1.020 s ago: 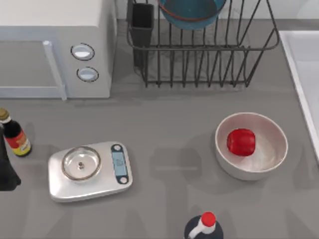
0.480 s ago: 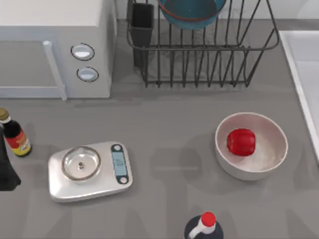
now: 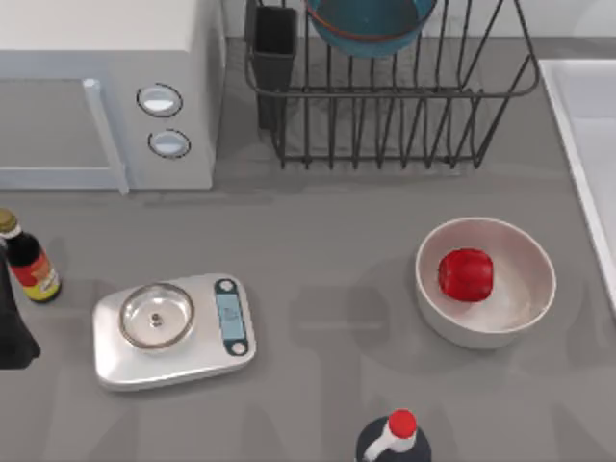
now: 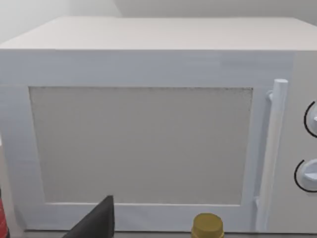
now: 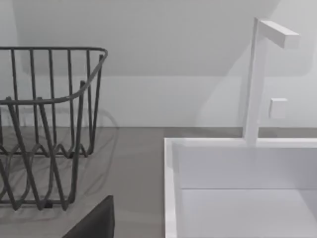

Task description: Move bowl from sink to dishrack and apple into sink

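Bowl (image 3: pixel 370 24), teal-blue with a reddish stripe, sits in the dishrack (image 3: pixel 404 106) at the top edge of the top view, just beside the black utensil cup (image 3: pixel 275 48) at the rack's left corner. Apple (image 3: pixel 466 274) lies inside a larger white bowl (image 3: pixel 500 327) on the grey counter (image 3: pixel 327 241), below the rack and near the sink (image 3: pixel 582 135), whose pale rim runs along the right side; apple not in the basin. Right wrist view: rack's end bars (image 5: pixel 44 124), sink wall (image 5: pixel 171 188) and a white faucet (image 5: pixel 257 74) rising behind it. Left wrist view faces a white microwave (image 4: pixel 148 124), a yellow bottle cap (image 4: pixel 207 225) low before it. Left of the counter: sauce bottle (image 3: pixel 27 260), a kitchen scale (image 3: pixel 173 329); a red-capped bottle (image 3: pixel 395 438) at the bottom edge. Dark part of the left arm (image 3: pixel 12 327) at the far left edge. Cannot tell the state of either pincer, left or right.
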`<action>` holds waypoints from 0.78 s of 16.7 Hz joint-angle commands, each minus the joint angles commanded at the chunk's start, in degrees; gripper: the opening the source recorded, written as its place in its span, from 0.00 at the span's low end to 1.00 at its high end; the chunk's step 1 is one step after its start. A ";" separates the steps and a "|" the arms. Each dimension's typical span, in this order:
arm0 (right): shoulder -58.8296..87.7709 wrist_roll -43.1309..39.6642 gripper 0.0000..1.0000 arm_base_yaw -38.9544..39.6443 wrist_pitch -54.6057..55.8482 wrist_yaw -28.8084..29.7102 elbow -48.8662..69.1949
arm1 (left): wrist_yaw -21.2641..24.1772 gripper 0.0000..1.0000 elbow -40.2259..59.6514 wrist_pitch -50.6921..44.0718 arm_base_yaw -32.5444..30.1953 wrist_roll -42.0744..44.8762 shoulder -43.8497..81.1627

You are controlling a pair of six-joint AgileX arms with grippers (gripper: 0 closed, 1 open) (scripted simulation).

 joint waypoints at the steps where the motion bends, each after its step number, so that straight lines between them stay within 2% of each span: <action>1: 0.00 0.00 1.00 0.00 0.00 0.00 0.00 | 0.00 1.00 0.00 0.00 0.00 0.00 0.00; 8: 1.76 0.50 1.00 0.45 -1.21 0.05 1.54 | 0.00 1.00 0.00 0.00 0.00 0.00 0.00; 13: 16.40 4.33 1.00 4.13 -10.54 0.11 14.36 | 0.00 1.00 0.00 0.00 0.00 0.00 0.00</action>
